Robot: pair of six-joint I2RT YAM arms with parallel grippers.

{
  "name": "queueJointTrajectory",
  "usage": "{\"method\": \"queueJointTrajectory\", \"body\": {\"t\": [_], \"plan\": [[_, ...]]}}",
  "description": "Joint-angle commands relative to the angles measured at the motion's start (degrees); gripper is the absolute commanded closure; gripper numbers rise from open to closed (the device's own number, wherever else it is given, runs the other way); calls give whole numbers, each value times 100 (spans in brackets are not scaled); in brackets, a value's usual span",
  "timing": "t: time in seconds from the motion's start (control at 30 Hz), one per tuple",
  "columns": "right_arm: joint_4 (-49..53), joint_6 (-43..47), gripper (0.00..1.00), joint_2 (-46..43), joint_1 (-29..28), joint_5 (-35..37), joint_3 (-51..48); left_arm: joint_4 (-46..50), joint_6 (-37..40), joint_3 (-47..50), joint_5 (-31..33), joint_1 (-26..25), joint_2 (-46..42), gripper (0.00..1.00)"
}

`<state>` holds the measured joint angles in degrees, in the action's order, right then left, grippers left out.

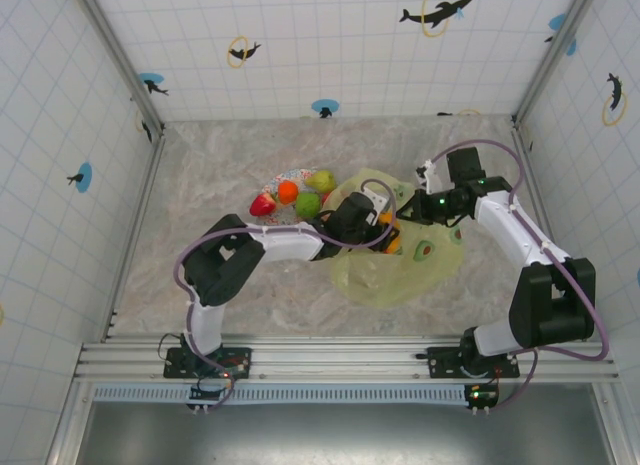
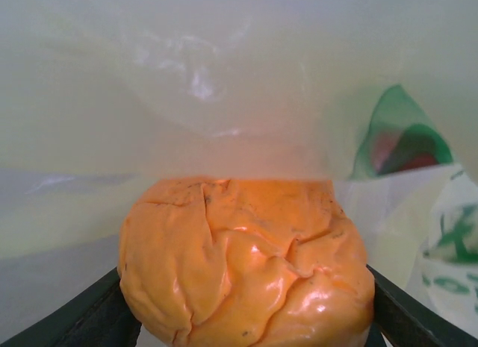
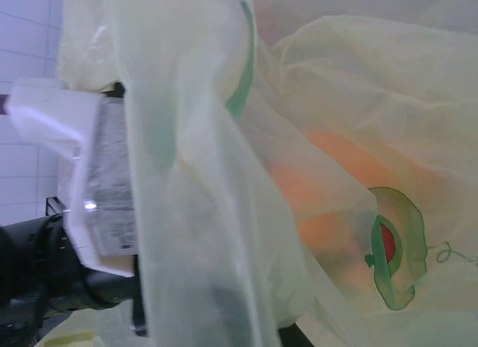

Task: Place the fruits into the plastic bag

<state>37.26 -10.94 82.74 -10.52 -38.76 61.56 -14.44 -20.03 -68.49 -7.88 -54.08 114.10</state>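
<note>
One orange [image 2: 246,265] pinched: left end effector [image 2: 246,324] | right end effector [image 1: 410,207] closed — tips behind plastic bag [image 3: 187,175]

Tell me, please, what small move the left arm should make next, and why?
Probably open the left gripper and let the orange fruit drop: it sits between the fingers, already inside the plastic bag, whose edge the right gripper holds up.

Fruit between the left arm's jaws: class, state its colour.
The fruit is orange, glossy and creased; the left wrist view shows it best.
</note>
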Motion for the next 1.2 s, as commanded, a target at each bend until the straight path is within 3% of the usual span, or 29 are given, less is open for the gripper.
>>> {"method": "queueJointTrajectory", "body": {"t": [0.0,0.5,0.93,1.17], "plan": [[-165,-46,100,-91,33,-184,-88,-238,-291,-231,-245,-67,201,31],[-139,30,100,-144,280,-88,-266,-210,-296,-4,46,-58,-49,11],[-51,76,100,-166,312,193,-280,66,-116,360,186,-49,-636,9],[136,172,100,-136,323,674,-134,203,-1,928,-150,-49,-1309,10]]}}
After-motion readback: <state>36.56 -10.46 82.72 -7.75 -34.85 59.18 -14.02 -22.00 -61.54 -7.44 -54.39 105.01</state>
